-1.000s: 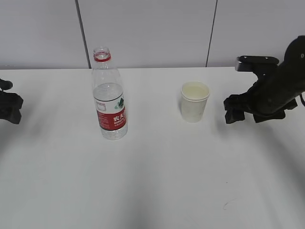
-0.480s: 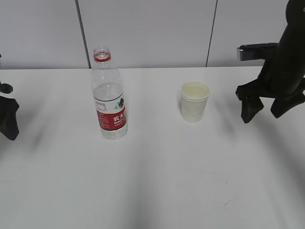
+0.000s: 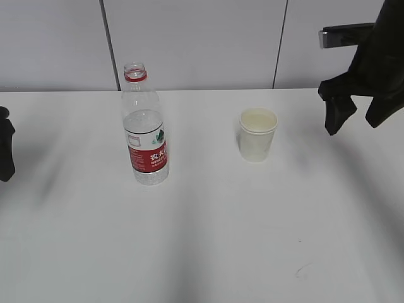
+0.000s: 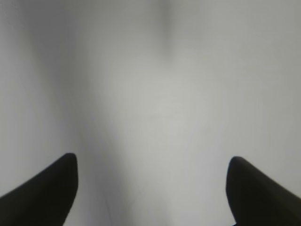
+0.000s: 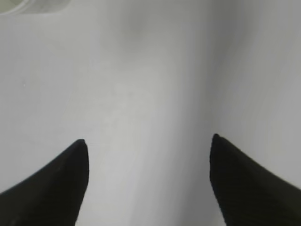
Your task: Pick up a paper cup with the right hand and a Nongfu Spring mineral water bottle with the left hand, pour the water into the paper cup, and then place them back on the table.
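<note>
The Nongfu Spring bottle (image 3: 146, 129) stands upright and capless on the white table (image 3: 208, 221), left of centre, about half full. The white paper cup (image 3: 257, 134) stands upright right of centre. My right gripper (image 3: 353, 123) hangs open and empty above the table, right of the cup, fingers pointing down. In the right wrist view its gripper (image 5: 148, 150) is wide open over bare table, with a rounded edge, perhaps the cup's, at the top left corner (image 5: 33, 5). My left gripper (image 3: 5, 151) is only partly in view at the left edge, far from the bottle; in its wrist view it (image 4: 153, 167) is open over bare table.
A grey panelled wall (image 3: 202, 44) with dark vertical seams rises behind the table's far edge. A faint scuff mark (image 3: 303, 270) lies on the table front right.
My right gripper has risen and tilted a little, fingers still pointing roughly down, moving slightly right. My left gripper has shifted further out of frame at the left. Bottle and cup have not moved.
</note>
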